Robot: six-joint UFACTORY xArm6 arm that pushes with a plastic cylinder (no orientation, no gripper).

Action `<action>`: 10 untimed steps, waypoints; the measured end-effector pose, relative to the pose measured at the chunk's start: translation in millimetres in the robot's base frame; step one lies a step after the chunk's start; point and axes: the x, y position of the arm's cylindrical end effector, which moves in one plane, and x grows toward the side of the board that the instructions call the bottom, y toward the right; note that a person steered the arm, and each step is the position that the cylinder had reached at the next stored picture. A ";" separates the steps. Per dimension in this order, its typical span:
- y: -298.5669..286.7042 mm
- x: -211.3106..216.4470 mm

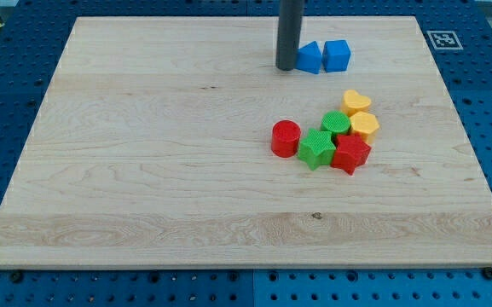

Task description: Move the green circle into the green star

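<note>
The green circle [337, 123] sits right of the board's middle, touching the green star [315, 147] at its lower left. My tip [286, 67] stands near the view's top, well above both green blocks and just left of a blue triangle [310, 57].
A red circle [286, 138] lies left of the green star. A red star [350, 154] lies to the star's right. A yellow heart [356, 102] and a yellow hexagon [364, 126] lie right of the green circle. A blue cube [337, 55] sits by the blue triangle.
</note>
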 end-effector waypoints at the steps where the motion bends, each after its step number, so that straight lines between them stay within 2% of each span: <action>1: 4.5 2.1; 6: 17.3 38.1; 10: 38.0 95.2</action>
